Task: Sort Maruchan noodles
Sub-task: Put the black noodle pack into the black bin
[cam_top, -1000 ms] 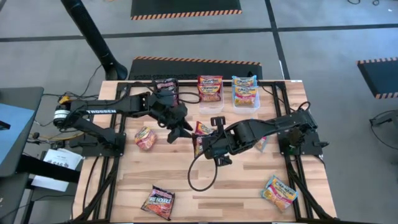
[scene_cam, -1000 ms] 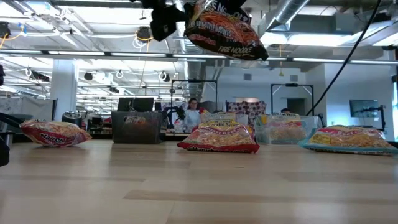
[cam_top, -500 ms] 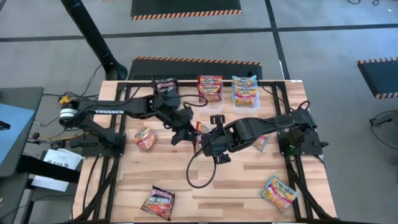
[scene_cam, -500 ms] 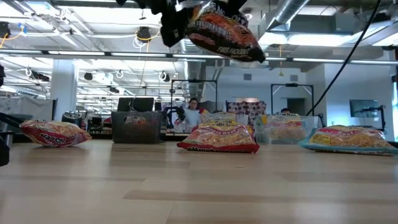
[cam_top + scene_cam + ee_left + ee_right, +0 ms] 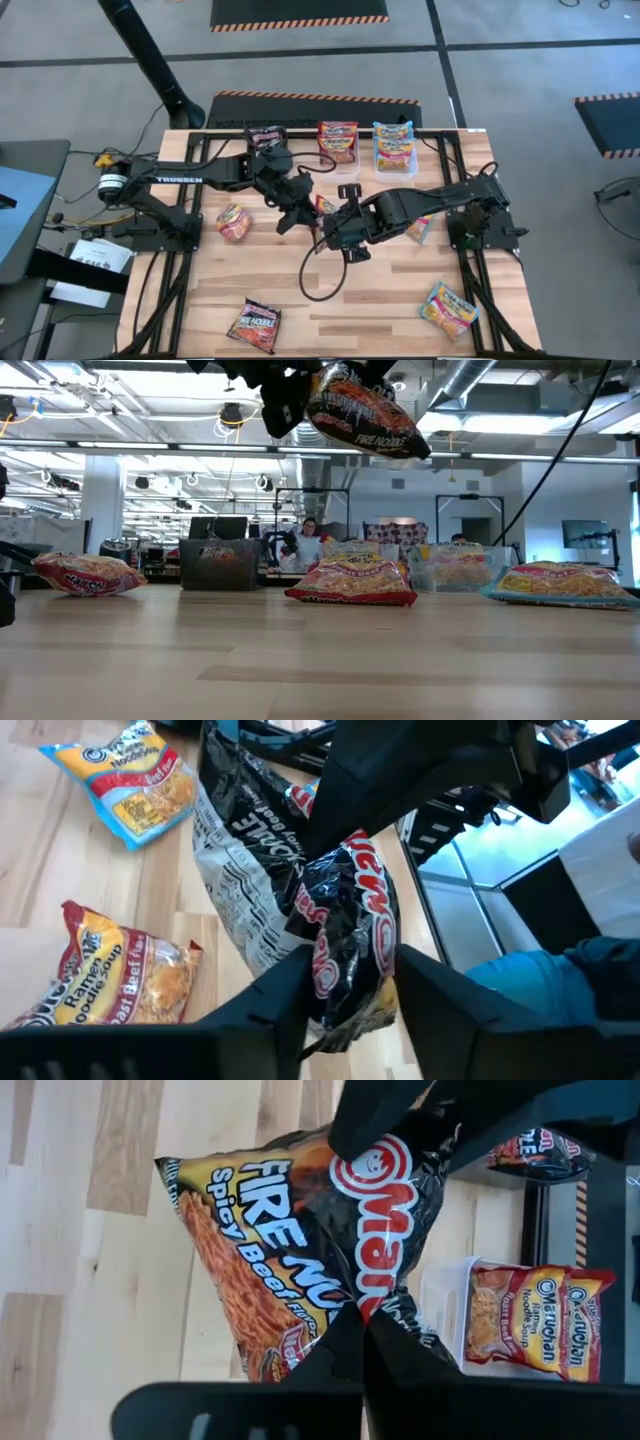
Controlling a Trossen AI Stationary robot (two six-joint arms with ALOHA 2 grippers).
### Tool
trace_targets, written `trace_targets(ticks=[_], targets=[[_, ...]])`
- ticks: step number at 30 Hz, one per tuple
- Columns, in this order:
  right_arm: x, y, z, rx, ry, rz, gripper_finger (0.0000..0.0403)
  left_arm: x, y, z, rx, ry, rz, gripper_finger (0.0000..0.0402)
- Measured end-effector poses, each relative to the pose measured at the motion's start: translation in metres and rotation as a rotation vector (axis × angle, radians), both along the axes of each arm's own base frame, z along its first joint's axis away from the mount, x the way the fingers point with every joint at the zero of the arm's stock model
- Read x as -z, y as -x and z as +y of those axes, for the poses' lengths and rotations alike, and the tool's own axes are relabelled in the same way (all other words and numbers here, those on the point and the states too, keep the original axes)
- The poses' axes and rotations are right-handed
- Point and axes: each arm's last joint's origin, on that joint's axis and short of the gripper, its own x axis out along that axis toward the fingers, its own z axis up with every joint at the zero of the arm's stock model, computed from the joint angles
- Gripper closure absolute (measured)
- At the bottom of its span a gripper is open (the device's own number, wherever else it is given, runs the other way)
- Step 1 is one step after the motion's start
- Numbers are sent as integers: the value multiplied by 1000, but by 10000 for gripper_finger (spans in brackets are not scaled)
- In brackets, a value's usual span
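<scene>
A black fire-noodle packet hung crumpled and tilted above the table, pinched by the right gripper, its other end between the left gripper fingers.

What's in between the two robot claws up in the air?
A black Fire Noodle packet. The right gripper pinches one end and the left gripper closes around the other, as both wrist views show.

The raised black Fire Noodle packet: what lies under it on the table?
The black Fire Noodle packet hangs in the air. In the low view a red-and-yellow noodle packet shows beneath it; from above, the arms partly cover that spot.
</scene>
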Motion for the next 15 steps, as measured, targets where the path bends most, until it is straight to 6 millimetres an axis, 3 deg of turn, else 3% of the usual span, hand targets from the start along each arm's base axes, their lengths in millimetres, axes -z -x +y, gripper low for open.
trace_targets(ticks=[9, 15], targets=[[0, 0, 0, 0, -1, -2, 395, -1, 0, 0, 1, -11, -14, 386], [0, 0, 0, -1, -2, -2, 392, -1, 0, 0, 16, -27, -24, 399]])
